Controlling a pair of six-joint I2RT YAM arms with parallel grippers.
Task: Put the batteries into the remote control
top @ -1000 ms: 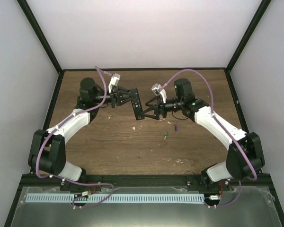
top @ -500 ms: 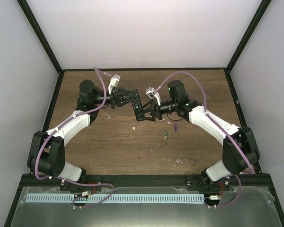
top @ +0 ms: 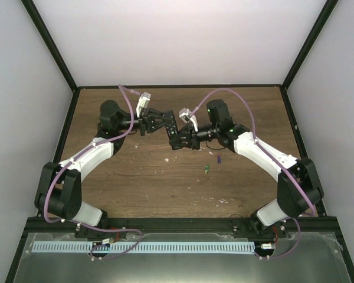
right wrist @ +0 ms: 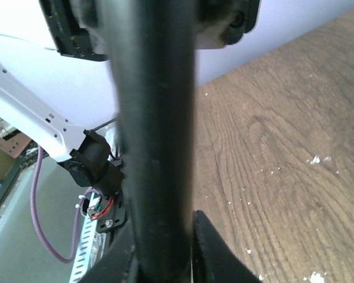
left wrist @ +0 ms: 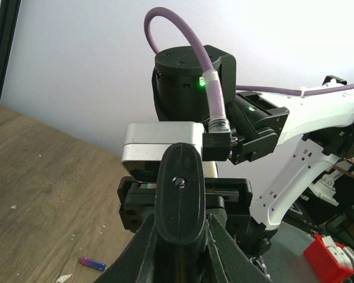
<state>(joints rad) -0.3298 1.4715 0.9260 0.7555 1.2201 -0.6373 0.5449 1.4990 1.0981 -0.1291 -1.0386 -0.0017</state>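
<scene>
The remote control (top: 172,131) is a slim black bar held up off the table between my two arms. My left gripper (top: 163,122) is shut on its far end; in the left wrist view the rounded end of the remote control (left wrist: 180,194) sits clamped between the fingers (left wrist: 140,250). My right gripper (top: 180,141) has closed on the near end; in the right wrist view the remote control (right wrist: 156,147) fills the gap, with a finger (right wrist: 215,250) pressed against its side. The green battery (top: 206,170) and purple battery (top: 219,158) lie on the table to the right.
The purple battery (left wrist: 92,263) also shows on the wooden table (top: 147,177) in the left wrist view. Black frame posts and white walls enclose the table. A metal cable tray (top: 141,247) runs along the near edge behind the arm bases.
My right gripper moved left onto the near end of the remote and closed its jaws on it. The left gripper kept its hold and stayed put.
</scene>
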